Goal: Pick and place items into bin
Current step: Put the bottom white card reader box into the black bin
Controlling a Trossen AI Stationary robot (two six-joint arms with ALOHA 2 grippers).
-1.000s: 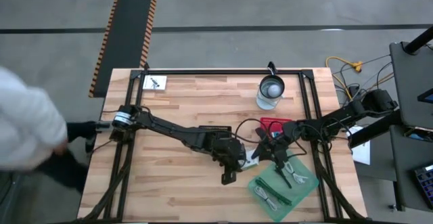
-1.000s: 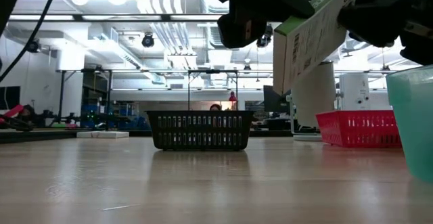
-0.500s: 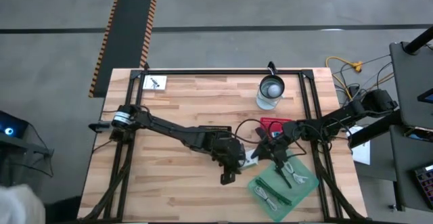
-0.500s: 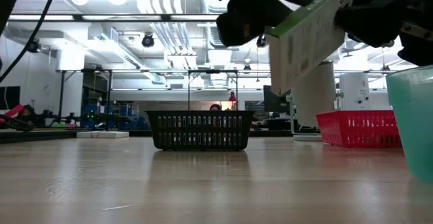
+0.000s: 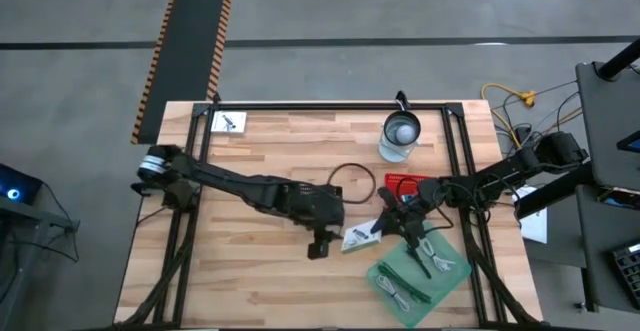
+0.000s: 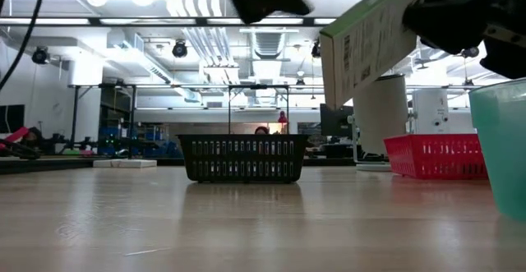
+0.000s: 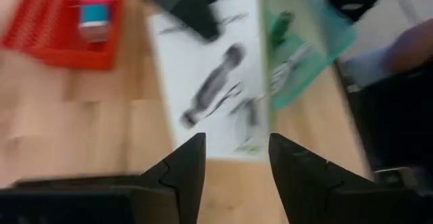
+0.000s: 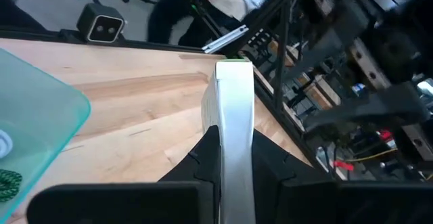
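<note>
1. The white printed box (image 5: 360, 238) hangs above the bench (image 5: 250, 281), clamped at its edge by the right end effector (image 5: 381, 227), whose fingers are clenched on it.
2. From the right end effector the teal bin (image 5: 420, 271) lies at about 5 o'clock in the high view, near by; the box's long axis runs roughly 8 to 2 o'clock, pointing away from the bin.
3. The right arm is plainly the nearer to the bin, and I judge the coming move to be a short swing toward it.
4. The left end effector (image 5: 320, 243) sits at 9 o'clock of the box, just beside it; its fingers (image 7: 186, 166) stand released and apart, gripping nothing, though whether a tip brushes the box I can't quite tell.
5. White coiled cables (image 5: 398, 291) already lie in the bin.
</note>
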